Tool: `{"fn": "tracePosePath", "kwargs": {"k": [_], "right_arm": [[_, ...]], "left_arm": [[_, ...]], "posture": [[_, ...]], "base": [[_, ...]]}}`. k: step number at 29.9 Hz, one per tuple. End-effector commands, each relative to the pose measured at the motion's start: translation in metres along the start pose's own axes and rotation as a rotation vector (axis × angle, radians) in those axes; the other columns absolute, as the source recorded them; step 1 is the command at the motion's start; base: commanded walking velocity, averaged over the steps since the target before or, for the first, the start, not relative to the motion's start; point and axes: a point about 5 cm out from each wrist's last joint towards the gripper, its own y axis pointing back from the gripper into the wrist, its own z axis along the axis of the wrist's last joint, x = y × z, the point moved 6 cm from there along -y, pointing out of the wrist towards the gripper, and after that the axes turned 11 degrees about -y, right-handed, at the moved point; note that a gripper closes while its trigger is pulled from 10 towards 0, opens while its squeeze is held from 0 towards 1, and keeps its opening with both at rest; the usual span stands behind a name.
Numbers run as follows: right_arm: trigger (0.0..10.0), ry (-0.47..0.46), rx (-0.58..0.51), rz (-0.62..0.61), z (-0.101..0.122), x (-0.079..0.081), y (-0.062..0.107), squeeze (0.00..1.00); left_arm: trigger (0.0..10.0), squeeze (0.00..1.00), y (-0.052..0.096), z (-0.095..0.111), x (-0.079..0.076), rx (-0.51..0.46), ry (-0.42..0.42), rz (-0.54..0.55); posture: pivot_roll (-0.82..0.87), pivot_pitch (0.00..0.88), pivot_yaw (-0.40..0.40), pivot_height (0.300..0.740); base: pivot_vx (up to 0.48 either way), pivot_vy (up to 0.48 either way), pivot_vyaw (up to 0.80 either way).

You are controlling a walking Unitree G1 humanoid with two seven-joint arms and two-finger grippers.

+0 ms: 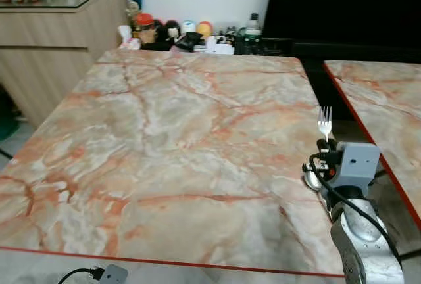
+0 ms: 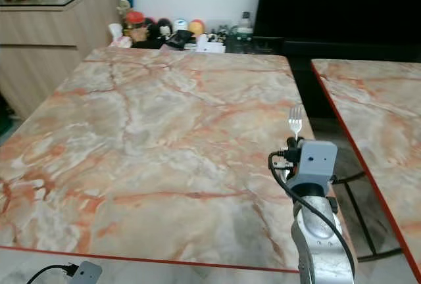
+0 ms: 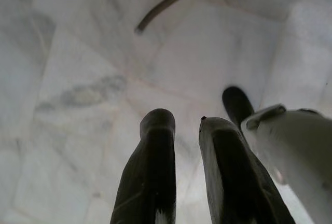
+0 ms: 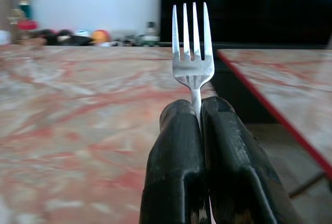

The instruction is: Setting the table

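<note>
A silver fork (image 1: 324, 123) stands upright with its tines up, its handle pinched in my right gripper (image 1: 325, 144), which is shut on it. The gripper hovers over the right edge of the large marble table (image 1: 171, 133) with orange veins. In the right wrist view the fork (image 4: 192, 53) rises from between the two black fingers (image 4: 176, 146), which press together on its neck. My left gripper (image 3: 187, 120) hangs over the pale tiled floor, with a narrow gap between its fingers and nothing in it.
A second marble table (image 1: 388, 93) stands to the right across a dark gap. Small bottles and ornaments (image 1: 191, 37) crowd the far edge. A wooden cabinet (image 1: 52, 27) stands at the back left. A metal table leg stands on the floor.
</note>
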Motion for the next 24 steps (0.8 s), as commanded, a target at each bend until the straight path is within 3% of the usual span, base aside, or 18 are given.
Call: {"fn": "tracePosePath", "kwargs": {"k": [1,9,20,24], "right_arm": [[10.0,0.004,-0.052,-0.031,0.014,-0.009,0.002,0.0],[10.0,0.003,-0.102,-0.011,0.023,-0.002,-0.002,0.0],[10.0,0.021,-0.121,-0.048,0.028,-0.01,-0.007,0.0],[10.0,0.032,-0.163,-0.053,0.039,-0.011,-0.007,0.0]], "left_arm": [[10.0,0.0,0.0,-0.006,-0.005,0.031,-0.004,-0.011],[10.0,0.0,0.0,-0.006,-0.008,0.033,-0.005,-0.017],[10.0,0.0,0.001,-0.009,-0.005,0.043,0.012,-0.003],[10.0,0.0,0.001,-0.01,-0.01,0.044,0.008,-0.014]], "posture": [[-0.04,0.076,0.011,0.74],[-0.03,0.082,0.009,0.74],[-0.03,0.116,0.003,0.74],[-0.04,0.134,0.008,0.74]], "base": [[0.0,-0.48,0.0],[0.0,-0.48,0.0],[0.0,-0.48,0.0],[0.0,-0.48,0.0]]}}
